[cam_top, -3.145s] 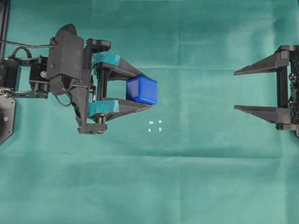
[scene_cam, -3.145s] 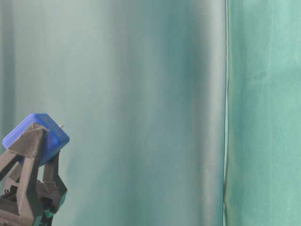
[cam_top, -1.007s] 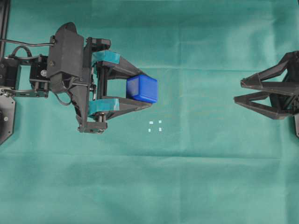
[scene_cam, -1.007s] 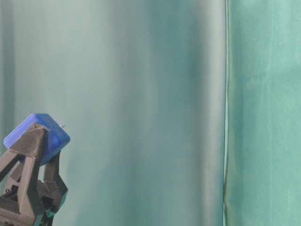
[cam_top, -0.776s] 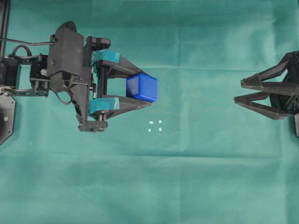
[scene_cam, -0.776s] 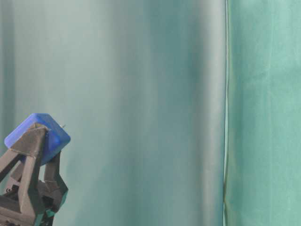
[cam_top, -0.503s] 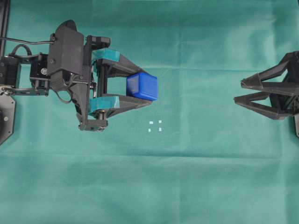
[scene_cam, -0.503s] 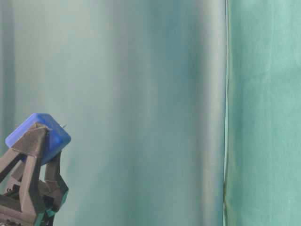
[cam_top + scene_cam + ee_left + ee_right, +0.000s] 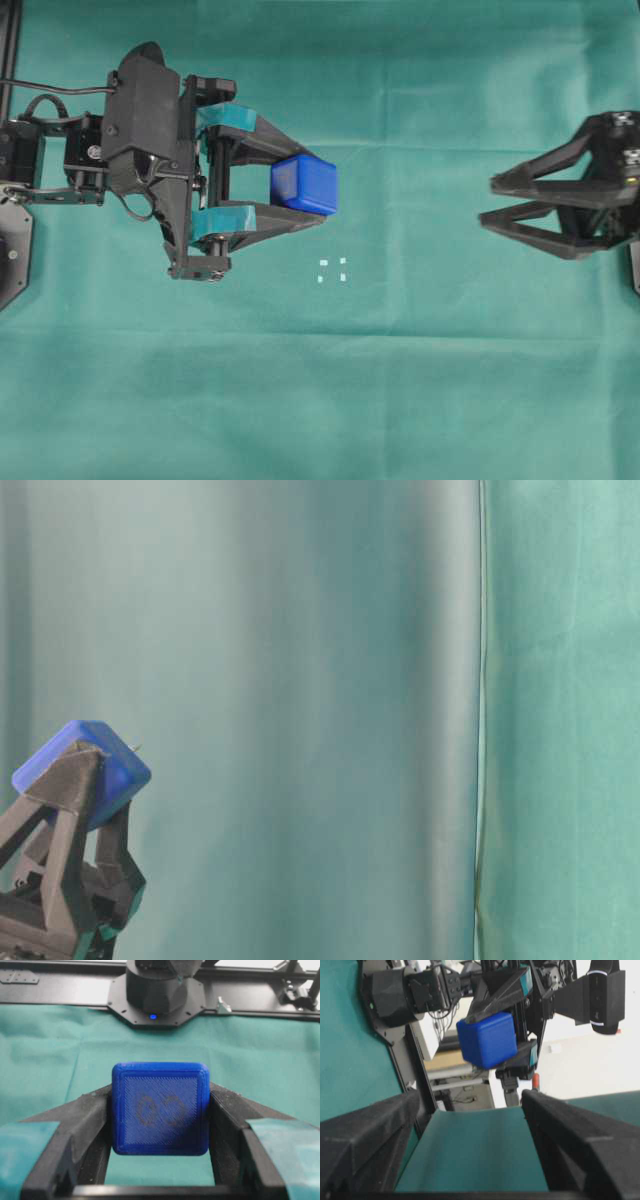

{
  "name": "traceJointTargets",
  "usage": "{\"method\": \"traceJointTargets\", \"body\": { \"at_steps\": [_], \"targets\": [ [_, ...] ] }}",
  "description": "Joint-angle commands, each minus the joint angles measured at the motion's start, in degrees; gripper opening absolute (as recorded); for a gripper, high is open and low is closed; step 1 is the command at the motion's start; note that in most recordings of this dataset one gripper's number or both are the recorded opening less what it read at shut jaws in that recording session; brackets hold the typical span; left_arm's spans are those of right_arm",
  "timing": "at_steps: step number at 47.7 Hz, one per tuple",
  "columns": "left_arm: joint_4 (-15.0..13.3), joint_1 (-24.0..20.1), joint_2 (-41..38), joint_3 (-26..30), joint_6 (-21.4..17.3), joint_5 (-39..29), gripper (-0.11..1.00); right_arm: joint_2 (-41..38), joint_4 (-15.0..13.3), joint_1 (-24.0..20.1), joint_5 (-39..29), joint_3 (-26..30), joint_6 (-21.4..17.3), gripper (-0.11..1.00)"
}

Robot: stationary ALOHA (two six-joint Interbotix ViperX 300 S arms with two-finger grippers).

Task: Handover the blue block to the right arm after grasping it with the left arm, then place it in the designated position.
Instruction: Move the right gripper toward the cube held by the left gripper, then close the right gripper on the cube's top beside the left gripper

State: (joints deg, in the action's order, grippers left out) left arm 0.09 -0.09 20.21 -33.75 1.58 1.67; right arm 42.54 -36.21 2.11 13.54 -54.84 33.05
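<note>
The blue block (image 9: pixel 305 185) is pinched between the teal-taped fingers of my left gripper (image 9: pixel 318 190), raised off the cloth. Its face with a faint dark 8-like mark fills the left wrist view (image 9: pixel 160 1108), and at table level the blue block (image 9: pixel 85 770) sits atop the finger tips. My right gripper (image 9: pixel 487 204) is open and empty at the right, rolled onto its side, its black fingers pointing left toward the block with a wide stretch of cloth between. From the right wrist the block (image 9: pixel 487 1040) shows ahead. The designated position (image 9: pixel 332 270) is four small white marks below and right of the block.
Green cloth (image 9: pixel 330 390) covers the whole table. A black frame rail (image 9: pixel 9 50) runs along the left edge behind the left arm's base. Green backdrop fills the table-level view.
The right gripper, which had rolled onto its side earlier, has now moved left toward the block. The left gripper has held the block nearly still, drifting slightly upward in the overhead view.
</note>
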Motion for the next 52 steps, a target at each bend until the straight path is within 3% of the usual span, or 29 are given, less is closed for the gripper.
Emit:
{"method": "traceJointTargets", "body": {
  "at_steps": [1, 21, 52],
  "targets": [
    [-0.09, -0.18, 0.97, 0.79, 0.0, 0.09, 0.47, -2.55, 0.18, 0.26, 0.79, 3.08, -0.18, 0.9],
    [-0.09, -0.18, 1.05, 0.7, 0.0, 0.09, 0.47, -16.17, 0.18, 0.88, 2.11, 13.62, -0.18, 0.9],
    [-0.09, -0.18, 1.14, 0.62, 0.0, -0.26, 0.47, -29.88, -0.44, 0.88, 2.99, 26.54, 0.0, 0.9]
  ]
}}
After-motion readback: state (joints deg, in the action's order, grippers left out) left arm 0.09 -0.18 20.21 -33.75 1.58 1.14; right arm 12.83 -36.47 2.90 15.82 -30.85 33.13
